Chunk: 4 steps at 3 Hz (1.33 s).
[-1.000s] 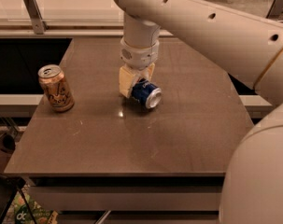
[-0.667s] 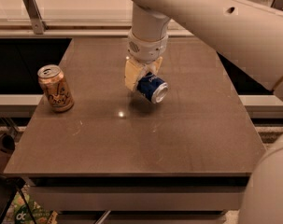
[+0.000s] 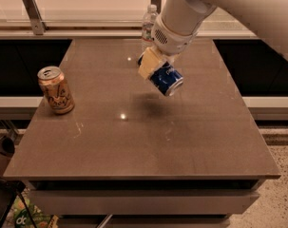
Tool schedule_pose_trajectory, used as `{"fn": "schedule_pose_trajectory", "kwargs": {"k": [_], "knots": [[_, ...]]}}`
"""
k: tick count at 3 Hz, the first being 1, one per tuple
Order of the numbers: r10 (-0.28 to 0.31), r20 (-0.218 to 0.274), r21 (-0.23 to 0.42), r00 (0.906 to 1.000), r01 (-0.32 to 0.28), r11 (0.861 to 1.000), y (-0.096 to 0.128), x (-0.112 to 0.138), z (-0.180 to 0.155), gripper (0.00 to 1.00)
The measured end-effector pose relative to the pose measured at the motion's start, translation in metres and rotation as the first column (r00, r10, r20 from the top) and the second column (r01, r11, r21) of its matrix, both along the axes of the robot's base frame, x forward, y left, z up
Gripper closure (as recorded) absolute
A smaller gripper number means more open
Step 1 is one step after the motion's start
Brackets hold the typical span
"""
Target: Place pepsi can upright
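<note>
The pepsi can (image 3: 166, 79) is dark blue with a silver end. It hangs tilted in the air above the middle of the brown table (image 3: 143, 141), its silver end pointing down and to the right. My gripper (image 3: 155, 69) is shut on the pepsi can, with a pale yellow finger pad (image 3: 148, 63) against its left side. The white arm comes in from the upper right. The can's shadow lies on the table below it.
An orange-tan can (image 3: 56, 90) stands upright near the table's left edge. A clear plastic water bottle (image 3: 149, 25) stands at the table's back edge, behind the arm. A window ledge runs behind the table.
The gripper has lifted the pepsi can off the table and carried it up. The can now hangs tilted in the air. The orange-tan can has not moved.
</note>
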<state>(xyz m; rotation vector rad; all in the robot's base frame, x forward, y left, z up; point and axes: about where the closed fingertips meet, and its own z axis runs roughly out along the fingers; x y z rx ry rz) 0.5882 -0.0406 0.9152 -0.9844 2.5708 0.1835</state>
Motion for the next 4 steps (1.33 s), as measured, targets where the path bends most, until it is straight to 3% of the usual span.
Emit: {"fn": "schedule_pose_trajectory", "kwargs": {"k": [1,2,3,4], "knots": [[0.017,0.102,0.097,0.9947,-0.026,0.995,-0.005,0.008,0.020,1.00],[0.035,0.184,0.176,0.9824,-0.068,0.982,-0.007,0.015,0.037,1.00],[0.065,0.250,0.240,0.9661,-0.127,0.962,0.000,0.020,0.047,1.00],[0.093,0.318,0.279,0.9434,-0.187,0.942,0.013,0.019,0.051,1.00]]}}
